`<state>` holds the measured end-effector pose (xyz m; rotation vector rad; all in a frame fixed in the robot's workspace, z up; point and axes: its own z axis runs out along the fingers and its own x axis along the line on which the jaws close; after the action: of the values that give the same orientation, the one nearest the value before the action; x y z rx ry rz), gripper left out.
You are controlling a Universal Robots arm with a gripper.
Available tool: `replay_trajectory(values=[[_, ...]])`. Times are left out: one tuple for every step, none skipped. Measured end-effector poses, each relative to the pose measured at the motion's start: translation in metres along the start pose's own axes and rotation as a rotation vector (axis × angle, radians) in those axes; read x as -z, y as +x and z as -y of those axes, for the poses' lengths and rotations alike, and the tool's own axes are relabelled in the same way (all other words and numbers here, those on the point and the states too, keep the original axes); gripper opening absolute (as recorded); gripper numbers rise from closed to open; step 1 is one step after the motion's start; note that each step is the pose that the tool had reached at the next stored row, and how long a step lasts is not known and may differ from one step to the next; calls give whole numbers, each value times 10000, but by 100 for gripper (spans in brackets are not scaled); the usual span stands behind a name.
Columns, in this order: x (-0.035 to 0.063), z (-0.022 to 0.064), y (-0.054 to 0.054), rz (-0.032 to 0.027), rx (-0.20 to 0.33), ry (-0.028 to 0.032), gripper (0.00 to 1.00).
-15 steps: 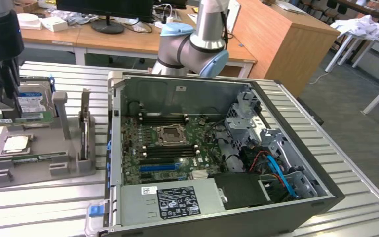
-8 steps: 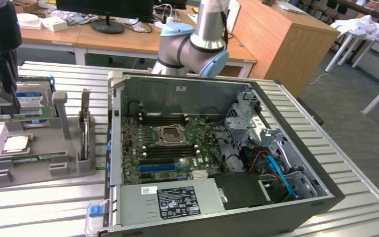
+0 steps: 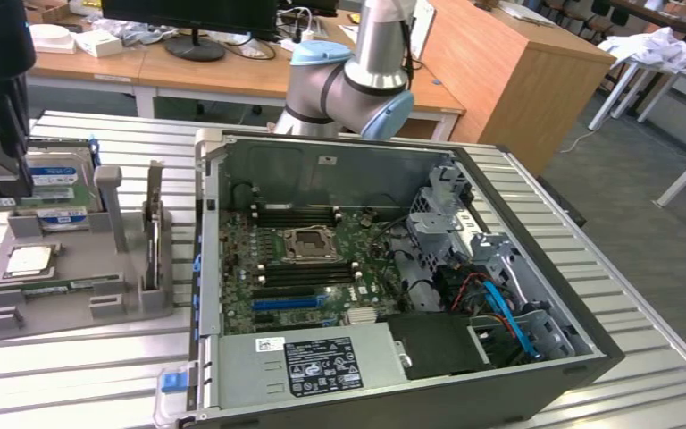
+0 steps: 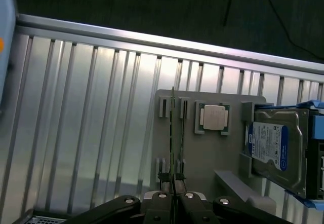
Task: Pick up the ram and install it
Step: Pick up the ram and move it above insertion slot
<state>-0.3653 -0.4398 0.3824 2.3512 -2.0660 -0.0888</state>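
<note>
over the grey tray (image 4: 202, 153), the ram (image 4: 172, 133) hung on edge, the claw (image 4: 173, 198) clenched on it. it looked light, stiff, fragile; best pinched along its top edge.

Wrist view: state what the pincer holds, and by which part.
The pincer is shut on the ram, pinching its flat faces near the middle; the stick is seen edge-on.

Arm (image 3: 352, 85): grey w/ blue joint caps, bent joint at far side of scene, one link going straight up out of frame. Gripper (image 4: 172, 181): black, linkage bars splayed out both sides, jaws pinched almost together, clamped on thin edge of the ram (image 4: 172, 133).
</note>
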Motion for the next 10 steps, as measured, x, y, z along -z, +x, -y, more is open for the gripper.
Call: replay_trajectory(values=[[15,-1,-1,0,-1,-1,12],[29,-1,-1,1,-1,1,12],[44,-2,-2,0,-1,0,12],[59,-3,-2,0,-1,-1,12],[76,-4,-3,0,-1,-1,12],[91,-4,-3,0,0,0,12],[107,-5,-4,0,0,-1,12],[121,-6,-4,0,0,-1,12],[136,-6,-5,0,0,0,12],[151,-7,-5,0,-1,0,12]])
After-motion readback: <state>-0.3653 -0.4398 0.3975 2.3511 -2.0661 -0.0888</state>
